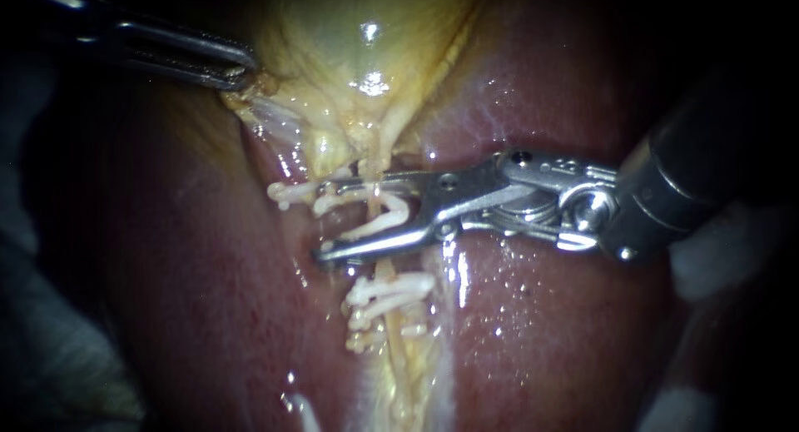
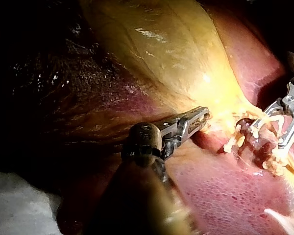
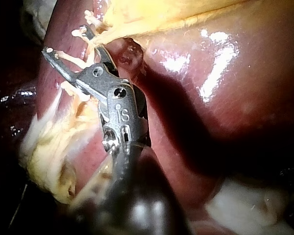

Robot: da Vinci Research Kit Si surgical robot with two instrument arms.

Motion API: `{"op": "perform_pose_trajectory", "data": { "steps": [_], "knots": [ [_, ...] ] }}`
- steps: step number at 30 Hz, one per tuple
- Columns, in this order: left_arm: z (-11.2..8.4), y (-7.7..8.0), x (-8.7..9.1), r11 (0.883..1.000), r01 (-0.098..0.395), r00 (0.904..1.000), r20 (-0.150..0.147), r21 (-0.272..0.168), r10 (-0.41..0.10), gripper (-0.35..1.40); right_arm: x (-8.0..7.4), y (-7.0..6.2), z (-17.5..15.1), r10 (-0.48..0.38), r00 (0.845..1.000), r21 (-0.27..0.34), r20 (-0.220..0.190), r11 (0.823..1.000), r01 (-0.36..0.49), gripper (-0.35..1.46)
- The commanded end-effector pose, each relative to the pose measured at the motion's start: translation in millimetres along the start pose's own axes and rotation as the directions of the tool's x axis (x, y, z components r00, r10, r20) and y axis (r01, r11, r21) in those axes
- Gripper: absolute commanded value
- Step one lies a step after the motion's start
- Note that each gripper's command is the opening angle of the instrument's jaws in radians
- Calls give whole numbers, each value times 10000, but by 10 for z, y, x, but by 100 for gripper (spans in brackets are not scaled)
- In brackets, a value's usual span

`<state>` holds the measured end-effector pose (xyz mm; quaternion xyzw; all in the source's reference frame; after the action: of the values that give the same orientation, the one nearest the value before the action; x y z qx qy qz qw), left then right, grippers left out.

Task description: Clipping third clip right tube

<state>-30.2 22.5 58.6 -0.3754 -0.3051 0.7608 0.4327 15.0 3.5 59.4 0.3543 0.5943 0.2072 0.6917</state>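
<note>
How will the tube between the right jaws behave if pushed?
Likely floppy: the tube is a thin strand between the right instrument's jaws, which hold a clip. Probably slippery: wet glints cover the liver around it. May tear if shoved: the left instrument grips the gallbladder, so the tube looks tethered.

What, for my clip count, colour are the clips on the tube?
Off-white clips; clearest in the endoscope view.

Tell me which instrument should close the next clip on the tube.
Right. The right instrument has its jaws holding a clip astride the tube. The left instrument is clamped on the gallbladder, off to the side of the tube.
</note>
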Motion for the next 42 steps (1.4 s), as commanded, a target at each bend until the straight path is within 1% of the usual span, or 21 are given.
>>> {"op": "perform_pose_trajectory", "data": {
  "steps": [1, 9, 19, 22, 24, 25, 28, 30, 42],
  "knots": [
    [0, 0, 0, 10000, 1, 10000, 1, 3, -1, -35, 2, 0, -1, 21, 10000, 5, -29, 10000, -21, 49],
    [1, 0, 0, 10000, 1, 10000, 0, 3, -1, -35, 2, 0, -1, 19, 10000, 45, -17, 10000, -19, 41],
    [1, 0, 0, 10000, 1, 10000, 1, 3, -1, -35, 1, -1, -3, 783, 9969, 49, -12, 9969, -783, 17],
    [1, 0, 0, 10000, 1, 10000, 1, 3, -1, -35, 0, -1, -4, 1194, 9928, -38, -46, 9928, -1194, -1],
    [0, 0, 0, 10000, 1, 10000, 1, 3, -1, -35, 0, -1, -6, 1367, 9906, -113, -79, 9905, -1368, -22],
    [0, 0, 0, 10000, 0, 10000, 1, 3, 0, -35, 0, -2, -7, 1600, 9871, -106, -78, 9871, -1601, -35],
    [0, 0, 0, 10000, 0, 10000, 1, 2, 0, -35, -1, -3, -11, 2002, 9797, -200, -131, 9795, -2005, -35],
    [0, 0, 0, 10000, 0, 10000, 1, 2, 0, -35, -2, -4, -12, 2000, 9796, -278, -171, 9793, -2004, -35],
    [1, 0, 0, 10000, 4, 10000, -1, 6, -4, -35, -4, -4, -12, 1984, 9800, -303, -177, 9796, -1989, -35]
  ]
}}
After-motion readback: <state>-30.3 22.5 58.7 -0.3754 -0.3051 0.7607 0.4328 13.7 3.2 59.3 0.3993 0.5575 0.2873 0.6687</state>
